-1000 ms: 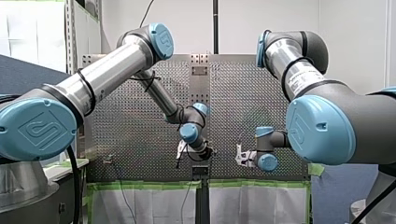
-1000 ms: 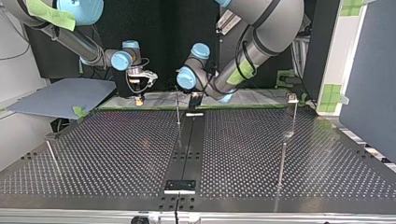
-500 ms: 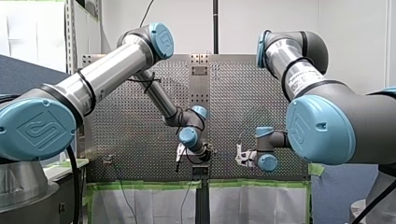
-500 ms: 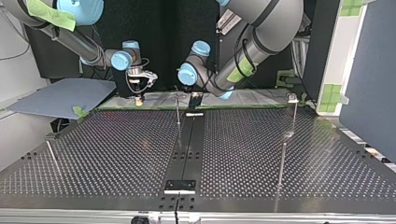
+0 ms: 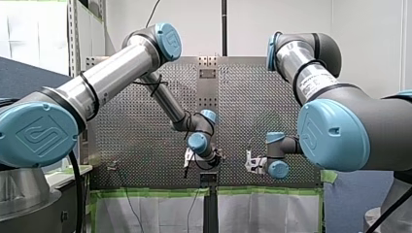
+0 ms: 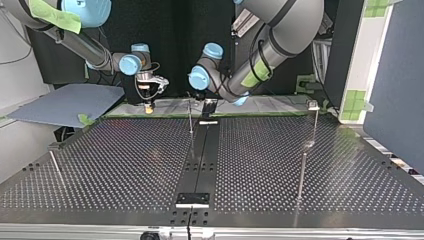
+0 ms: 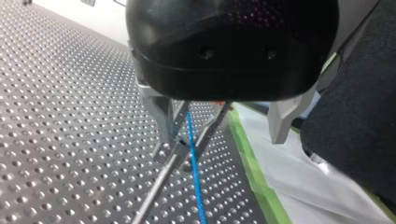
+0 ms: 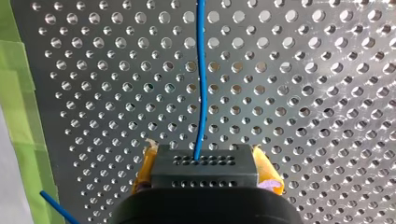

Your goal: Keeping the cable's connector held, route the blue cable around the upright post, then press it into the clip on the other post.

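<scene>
Over the last second my left arm's wrist shifts slightly toward the top view's left and dips a touch in the front view. My right arm stays where it is, and the right gripper [image 8: 204, 173] keeps its yellow pads clamped on the connector [image 8: 203, 161]. The left gripper [image 7: 222, 137] has its jaws wide and grips nothing, with the blue cable [image 7: 192, 163] running loose between its fingers beside the post [image 7: 159, 186]. I judge it is nudging the cable around that post, though cable-to-post contact is hard to read, and pressing it into what looks like the clip [image 6: 313, 105] remains.
</scene>
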`<state>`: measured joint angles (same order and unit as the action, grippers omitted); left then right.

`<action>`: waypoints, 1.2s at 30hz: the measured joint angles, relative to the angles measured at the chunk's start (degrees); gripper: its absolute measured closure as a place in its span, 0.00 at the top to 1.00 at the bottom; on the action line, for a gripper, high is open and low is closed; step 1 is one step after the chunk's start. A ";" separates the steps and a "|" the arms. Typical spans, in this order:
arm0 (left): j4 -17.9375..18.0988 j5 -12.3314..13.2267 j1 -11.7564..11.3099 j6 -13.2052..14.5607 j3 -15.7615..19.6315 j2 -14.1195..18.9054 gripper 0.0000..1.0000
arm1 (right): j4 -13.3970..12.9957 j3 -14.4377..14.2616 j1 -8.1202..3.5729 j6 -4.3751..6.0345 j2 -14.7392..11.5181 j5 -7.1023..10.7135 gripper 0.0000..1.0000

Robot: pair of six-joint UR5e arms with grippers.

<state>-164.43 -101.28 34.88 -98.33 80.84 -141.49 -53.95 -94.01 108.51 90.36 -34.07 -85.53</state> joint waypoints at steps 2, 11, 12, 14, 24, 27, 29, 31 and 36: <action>0.63 -0.13 0.20 0.41 0.00 0.20 1.00 | -0.07 0.00 0.00 0.01 0.01 0.00 0.00; 3.35 0.36 1.16 1.91 0.01 0.83 1.00 | -0.44 0.00 -0.13 0.23 0.07 0.38 0.00; 3.48 0.34 1.23 1.89 0.01 0.83 1.00 | -0.47 0.00 -0.17 0.24 0.08 0.40 0.00; 3.51 0.26 1.32 1.86 0.01 0.83 1.00 | -0.51 0.00 -0.25 0.29 0.13 0.42 0.00; 2.92 -1.08 1.73 1.79 0.00 0.83 1.00 | -0.62 0.00 -0.50 0.36 0.24 0.83 0.00; 2.90 -1.51 1.89 1.80 0.00 0.84 1.00 | -0.68 0.00 -0.59 0.40 0.26 0.86 0.00; 2.89 -1.71 1.97 1.82 0.00 0.84 1.00 | -0.70 0.00 -0.64 0.42 0.31 0.87 0.00; 2.87 -1.88 2.08 1.83 0.00 0.84 1.00 | -0.71 0.00 -0.69 0.43 0.33 0.88 0.00; 2.87 -2.01 2.30 1.83 0.03 0.85 1.00 | -0.73 0.00 -0.78 0.45 0.34 0.88 0.00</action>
<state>-161.56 -103.29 37.18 -96.50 80.87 -140.64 -54.68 -94.00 107.73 90.81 -33.72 -84.65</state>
